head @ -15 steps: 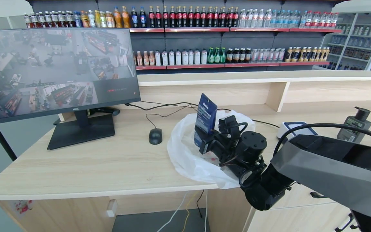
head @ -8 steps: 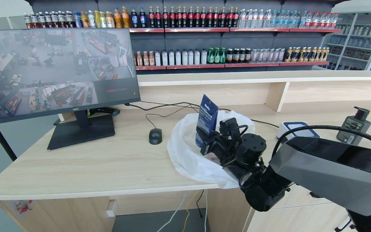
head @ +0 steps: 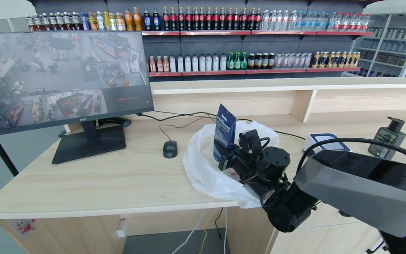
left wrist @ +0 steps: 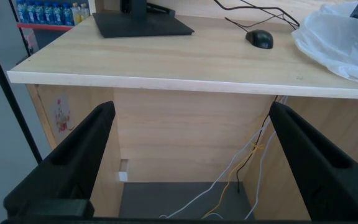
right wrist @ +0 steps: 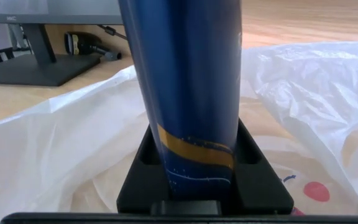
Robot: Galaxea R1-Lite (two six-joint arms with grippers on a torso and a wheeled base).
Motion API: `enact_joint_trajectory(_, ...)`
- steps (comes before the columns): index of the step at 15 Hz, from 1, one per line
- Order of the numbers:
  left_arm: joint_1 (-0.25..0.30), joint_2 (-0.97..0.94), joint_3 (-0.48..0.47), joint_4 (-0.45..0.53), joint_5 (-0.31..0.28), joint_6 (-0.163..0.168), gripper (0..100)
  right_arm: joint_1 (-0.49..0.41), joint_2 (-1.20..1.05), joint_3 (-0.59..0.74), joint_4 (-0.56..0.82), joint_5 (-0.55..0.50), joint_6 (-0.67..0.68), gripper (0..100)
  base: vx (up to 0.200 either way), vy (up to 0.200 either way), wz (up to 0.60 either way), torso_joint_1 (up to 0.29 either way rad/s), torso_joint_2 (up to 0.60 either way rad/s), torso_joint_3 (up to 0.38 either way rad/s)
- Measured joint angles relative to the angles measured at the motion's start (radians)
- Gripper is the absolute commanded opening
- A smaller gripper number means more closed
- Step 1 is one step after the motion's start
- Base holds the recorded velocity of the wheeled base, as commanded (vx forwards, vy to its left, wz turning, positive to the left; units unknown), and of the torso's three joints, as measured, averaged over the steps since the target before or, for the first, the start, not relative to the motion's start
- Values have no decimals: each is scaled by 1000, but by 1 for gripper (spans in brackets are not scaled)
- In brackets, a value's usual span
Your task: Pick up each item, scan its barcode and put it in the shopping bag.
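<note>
Blue, gold-banded packet (head: 225, 132); white shopping bag (head: 203, 169).

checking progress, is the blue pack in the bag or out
In. The right gripper holds the pack upright inside the open bag, not released.

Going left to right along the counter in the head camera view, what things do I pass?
From the left: monitor → mouse → shopping bag → barcode scanner → pump bottle. The blue packet in the right gripper overlaps the bag, so it's left out.
</note>
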Motion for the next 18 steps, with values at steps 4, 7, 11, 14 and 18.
enact_joint_trajectory(4, 0, 0, 0, 0, 0, 0, 100, 8, 2, 1, 0, -2, 4, 0, 0, 0, 0, 0, 0, 0)
enact_joint_trajectory(7, 1, 0, 0, 0, 0, 0, 100, 12, 6, 1, 0, -2, 6, 0, 0, 0, 0, 0, 0, 0)
enact_joint_trajectory(11, 0, 0, 0, 0, 0, 0, 100, 10, 12, 2, 5, -1, 10, 100, 0, 0, 0, 0, 0, 0)
enact_joint_trajectory(14, -1, 0, 0, 0, 0, 0, 100, 11, 20, 1, 10, -1, 14, 100, 0, 0, 0, 0, 0, 0)
enact_joint_trajectory(18, -1, 0, 0, 0, 0, 0, 100, 10, 21, 3, 4, -1, 19, 100, 0, 0, 0, 0, 0, 0)
